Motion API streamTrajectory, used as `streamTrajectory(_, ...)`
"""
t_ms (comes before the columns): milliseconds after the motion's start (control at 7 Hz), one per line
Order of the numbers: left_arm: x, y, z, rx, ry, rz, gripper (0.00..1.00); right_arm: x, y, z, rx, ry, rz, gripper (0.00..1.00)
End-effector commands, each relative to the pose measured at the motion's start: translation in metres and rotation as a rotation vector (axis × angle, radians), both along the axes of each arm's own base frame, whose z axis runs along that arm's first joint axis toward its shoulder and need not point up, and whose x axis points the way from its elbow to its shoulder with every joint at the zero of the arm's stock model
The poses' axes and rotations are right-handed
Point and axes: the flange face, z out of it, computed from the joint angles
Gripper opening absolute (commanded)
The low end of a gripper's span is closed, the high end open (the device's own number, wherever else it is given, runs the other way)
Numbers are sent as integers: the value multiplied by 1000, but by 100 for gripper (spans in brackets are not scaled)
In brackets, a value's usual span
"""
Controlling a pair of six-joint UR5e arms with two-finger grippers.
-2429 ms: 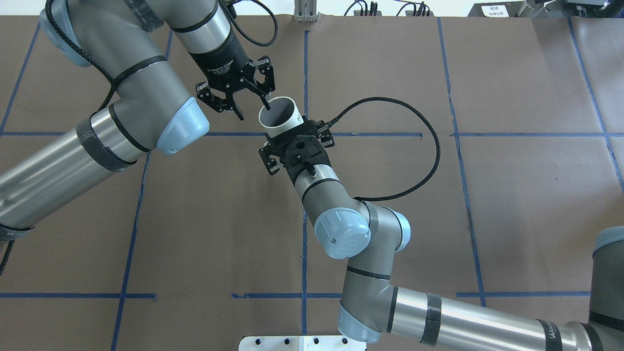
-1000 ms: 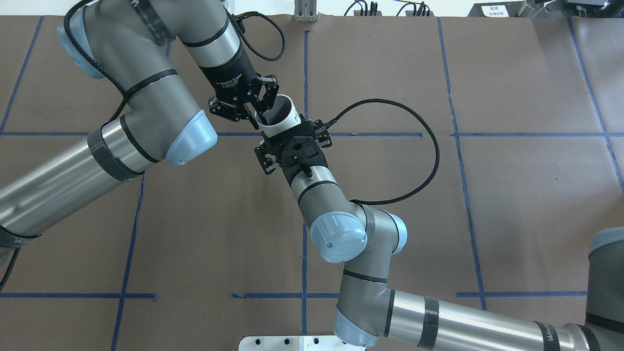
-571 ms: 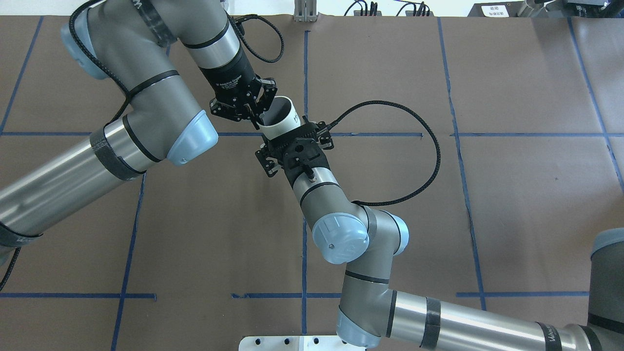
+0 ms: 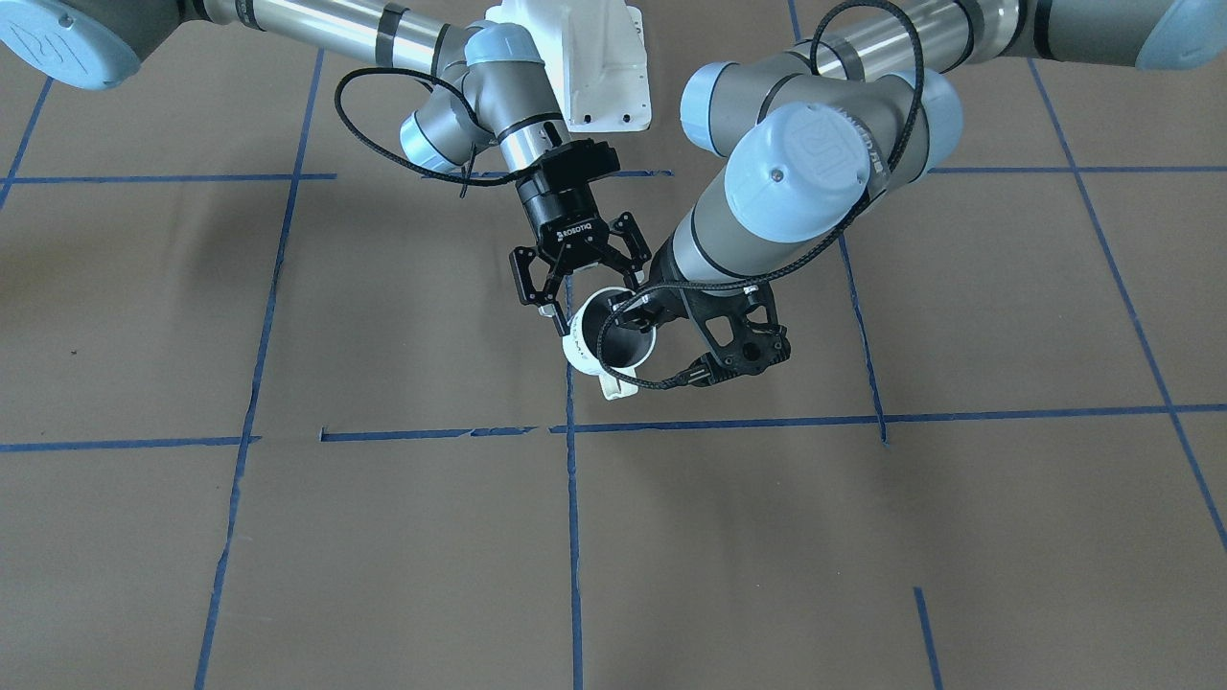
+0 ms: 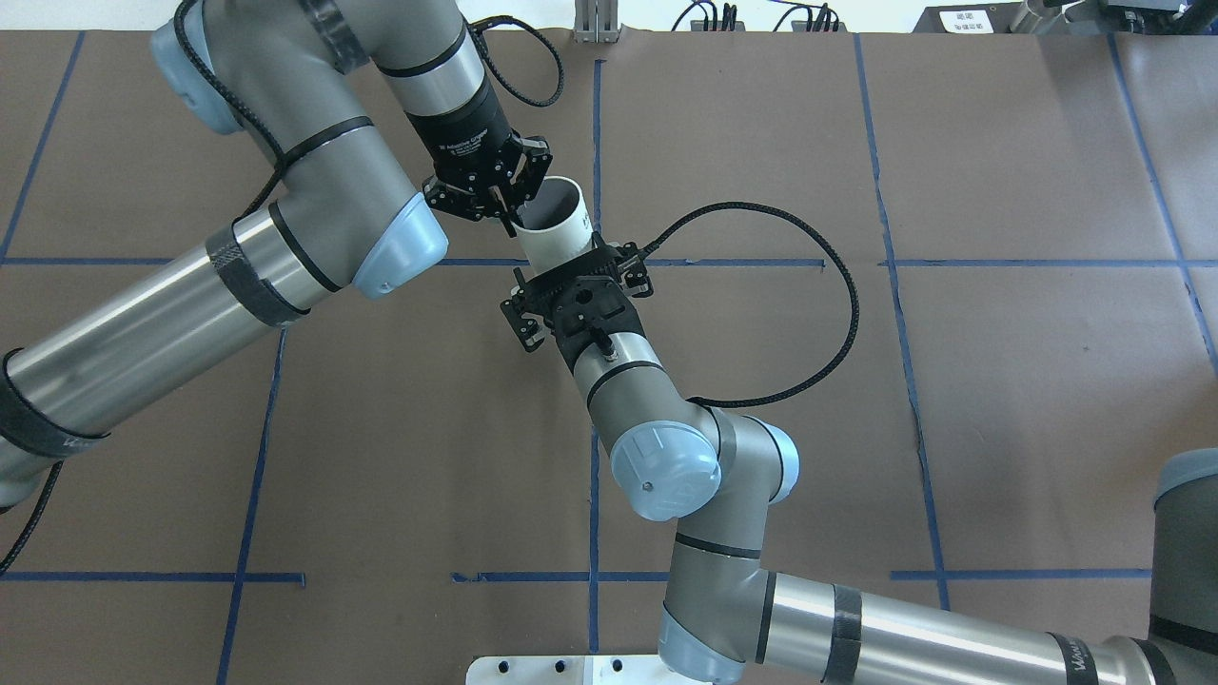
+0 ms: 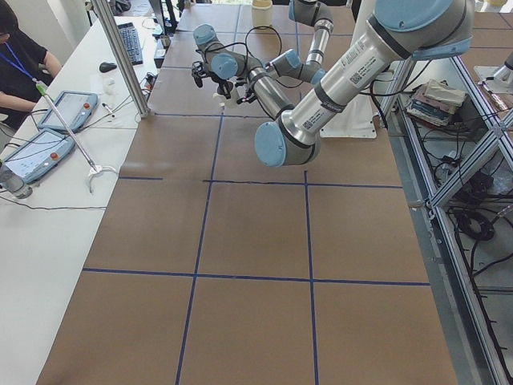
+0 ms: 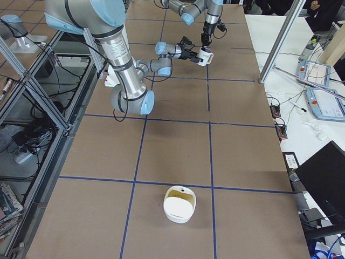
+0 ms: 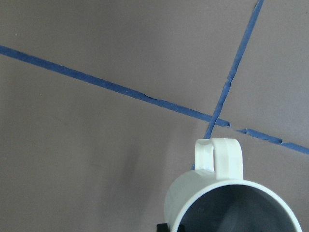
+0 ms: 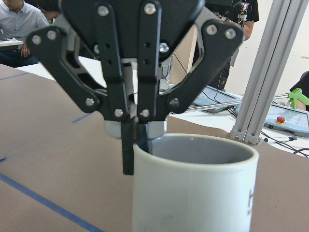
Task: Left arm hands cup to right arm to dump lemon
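The cup is a white mug with a grey inside, held tilted in the air over the table's middle. It also shows in the front view and the right wrist view. My left gripper is shut on the cup's rim, one finger inside and one outside, as the right wrist view shows clearly. My right gripper is open, its jaws spread wide on either side of the cup's base. The cup's inside looks empty. No lemon shows in any view.
A white bowl stands on the table toward the robot's right end. The robot's white base plate is at the near edge. Operators' side tables with tablets and an aluminium post line the far side.
My left gripper went from open beside the rim to shut on it, then moved right and away with the cup. More of the cup's side shows beyond the right gripper, which backed off slightly.
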Motion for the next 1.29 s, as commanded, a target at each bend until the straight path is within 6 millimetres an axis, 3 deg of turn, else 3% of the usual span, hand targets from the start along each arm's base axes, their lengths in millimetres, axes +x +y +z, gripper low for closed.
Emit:
streamTrajectory(0, -1, -34, 22, 3, 4, -30, 0, -3, 3, 2, -1, 3, -6, 99)
streamTrajectory(143, -12, -54, 39, 18, -8, -40, 0, -3, 5, 1, 1, 1, -7, 99)
streamTrajectory(571, -74, -104, 75, 73, -45, -68, 0, 0, 4, -1, 2, -15, 4, 99)
streamTrajectory(714, -100, -111, 107, 82, -57, -63, 0, 6, 4, -5, 20, -57, 12, 100)
streamTrajectory(857, -127, -112, 129, 110, -56, -56, 0, 25, -12, -17, 29, -78, 22, 100)
streamTrajectory(1143, -194, -73, 175, 197, -51, -64, 0, 64, -82, -17, -58, 28, -109, 100)
